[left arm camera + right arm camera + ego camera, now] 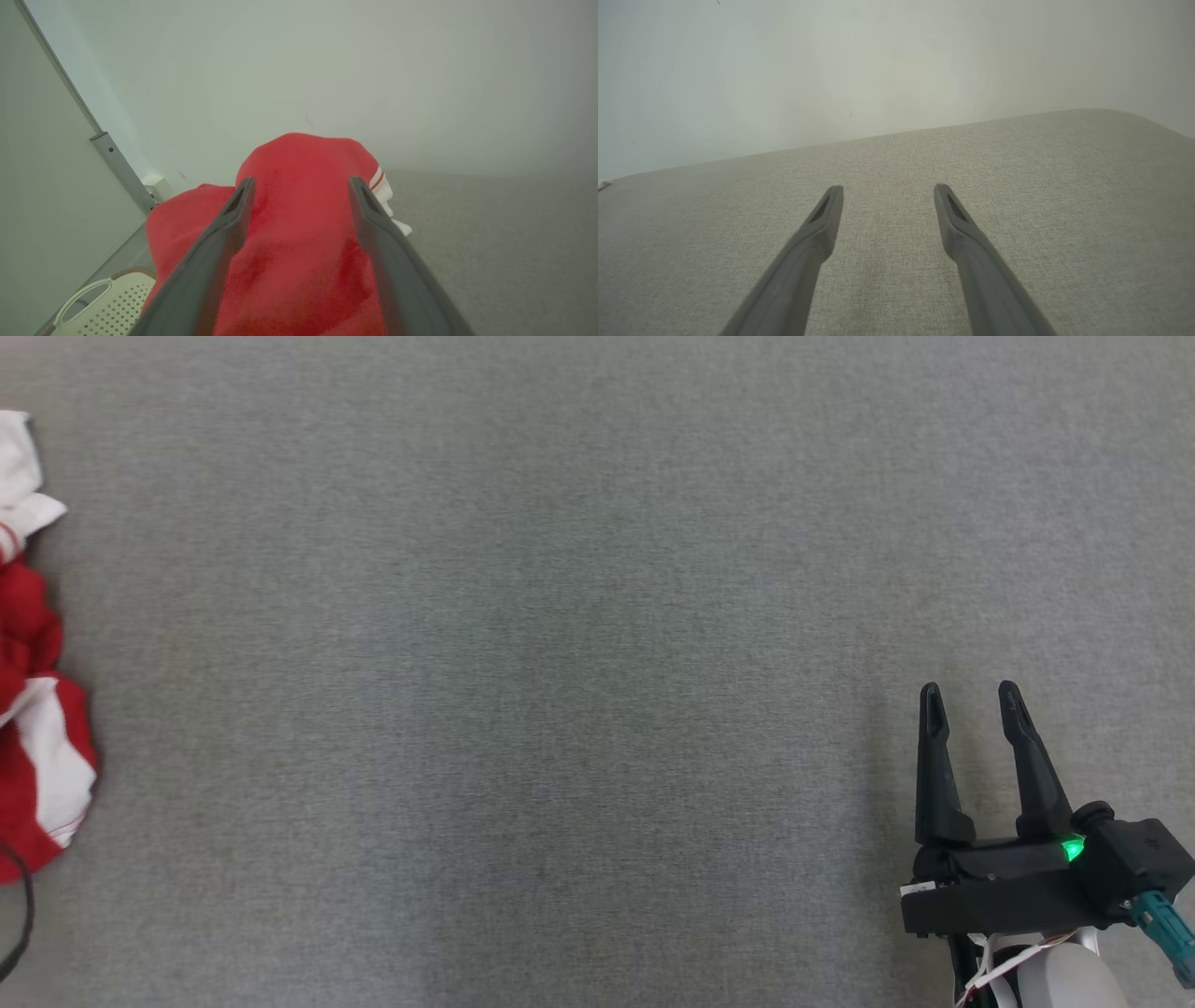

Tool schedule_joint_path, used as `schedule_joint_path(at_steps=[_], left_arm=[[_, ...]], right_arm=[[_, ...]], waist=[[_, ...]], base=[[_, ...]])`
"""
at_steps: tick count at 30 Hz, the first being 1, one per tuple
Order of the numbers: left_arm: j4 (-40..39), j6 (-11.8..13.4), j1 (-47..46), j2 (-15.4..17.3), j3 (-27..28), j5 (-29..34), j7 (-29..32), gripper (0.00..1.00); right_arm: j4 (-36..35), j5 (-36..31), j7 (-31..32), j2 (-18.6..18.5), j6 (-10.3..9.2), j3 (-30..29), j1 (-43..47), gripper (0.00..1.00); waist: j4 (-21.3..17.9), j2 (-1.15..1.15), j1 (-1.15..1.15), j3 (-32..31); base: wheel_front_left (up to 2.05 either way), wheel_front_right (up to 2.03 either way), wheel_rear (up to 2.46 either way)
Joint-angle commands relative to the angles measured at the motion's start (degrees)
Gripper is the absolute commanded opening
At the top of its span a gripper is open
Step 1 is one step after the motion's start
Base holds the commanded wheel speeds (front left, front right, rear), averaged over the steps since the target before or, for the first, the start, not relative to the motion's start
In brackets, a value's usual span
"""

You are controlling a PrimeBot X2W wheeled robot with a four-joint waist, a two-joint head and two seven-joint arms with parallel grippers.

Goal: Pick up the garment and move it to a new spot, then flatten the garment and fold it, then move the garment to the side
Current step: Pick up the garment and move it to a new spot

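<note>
Left gripper: stands wide open, clamps nothing. Points over a red and white garment, heaped right under and ahead of the two dark fingers. Cannot tell whether either finger touches the cloth. Between the fingers and past their tips, red folds. Just off the right-hand tip, a white cuff with red stripes. Low and to the left of the near finger, a white perforated basket with a handle, partly hidden by the garment. Further left and higher, a grey metal rail slanting along a pale panel. To the right of the fingers, a grey fabric surface. Beyond everything, a plain pale wall.

Right gripper: likewise spread wide, holds nothing. Hangs over the grey fabric surface, fingers pointing away from the robot, with a green light lit on the body behind them. Well apart to its left, across the surface: the garment, crumpled, cut off at the head view's edge. Just nearer than the garment, a loop of dark cable. Ahead of the right gripper in its own wrist view, more grey weave up to a far edge, then the pale wall.
</note>
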Motion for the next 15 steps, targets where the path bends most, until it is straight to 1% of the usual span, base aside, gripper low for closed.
schedule_joint_path(at_steps=[1,3,8,11,14,15], left_arm=[[1.47,0.14,-0.2,0.5,-0.55,0.11,0.72,1.0],[5.76,0.15,-1.47,0.98,-0.26,-1.24,2.6,1.0],[14.65,0.14,-3.23,1.83,-1.6,-3.58,6.44,1.0],[19.06,0.13,-4.69,2.32,-2.12,-4.55,8.69,1.0],[21.69,0.14,-5.72,2.87,-3.3,-5.28,9.03,1.0],[22.3,0.14,-6.04,2.99,-3.76,-5.4,8.5,0.69]], right_arm=[[-0.04,0.26,-0.05,-0.06,0.19,-0.02,-0.68,1.0],[0.06,0.29,-0.05,-0.05,0.19,0.0,-0.68,1.0],[0.03,0.08,-0.05,-0.05,0.19,0.02,-0.74,1.0],[0.06,-0.27,-0.05,-0.05,0.19,-0.02,-0.82,1.0],[0.1,-0.46,-0.05,-0.06,0.19,-0.11,-0.69,1.0],[0.11,-0.47,-0.05,-0.06,0.19,-0.12,-0.58,1.0]], waist=[[-1.1,-0.01,-0.01,0.97],[-1.17,-0.01,-0.01,0.82],[-1.0,-0.01,-0.01,0.23],[-0.81,-0.01,-0.01,-0.06],[-0.71,-0.01,-0.01,-0.33],[-0.68,-0.01,-0.01,-0.43]], base=[[0.0,0.0,0.0],[0.0,0.0,0.0],[0.0,0.0,0.0],[0.0,0.0,0.0],[0.0,0.0,0.0],[0.0,0.0,0.0]])
